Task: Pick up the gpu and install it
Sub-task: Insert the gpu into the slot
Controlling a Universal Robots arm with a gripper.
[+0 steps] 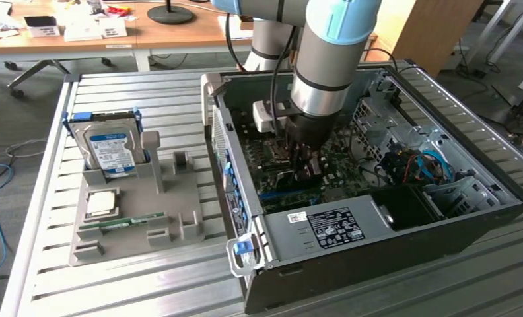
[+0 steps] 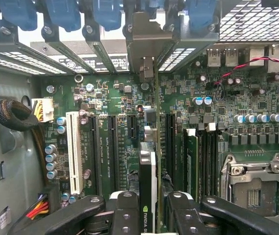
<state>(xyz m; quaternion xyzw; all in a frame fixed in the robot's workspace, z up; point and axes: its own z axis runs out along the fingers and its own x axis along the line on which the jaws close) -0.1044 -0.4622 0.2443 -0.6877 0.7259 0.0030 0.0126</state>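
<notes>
In the wrist view the gpu (image 2: 148, 166) stands edge-on between my two black fingers (image 2: 124, 213), a thin dark card with a green logo on its edge. Its silver-grey bracket (image 2: 146, 41) reaches the row of rear slot openings in the case. The card is in line with the long black slots (image 2: 169, 142) on the green motherboard (image 2: 114, 98). My gripper (image 2: 149, 218) is shut on the gpu. In the exterior view my gripper (image 1: 304, 158) reaches straight down into the open computer case (image 1: 473, 218), low over the motherboard, with the gpu (image 1: 302, 168) between its fingers.
A grey holder (image 1: 138, 218) at the exterior view's left carries a hard drive with a blue label (image 1: 111, 148), a processor (image 1: 101, 201) and a green memory stick (image 1: 121, 223). Inside the case are a power supply (image 1: 332, 228), a white slot (image 2: 73, 152), a processor socket (image 2: 254, 183) and a cable bundle (image 2: 14, 115).
</notes>
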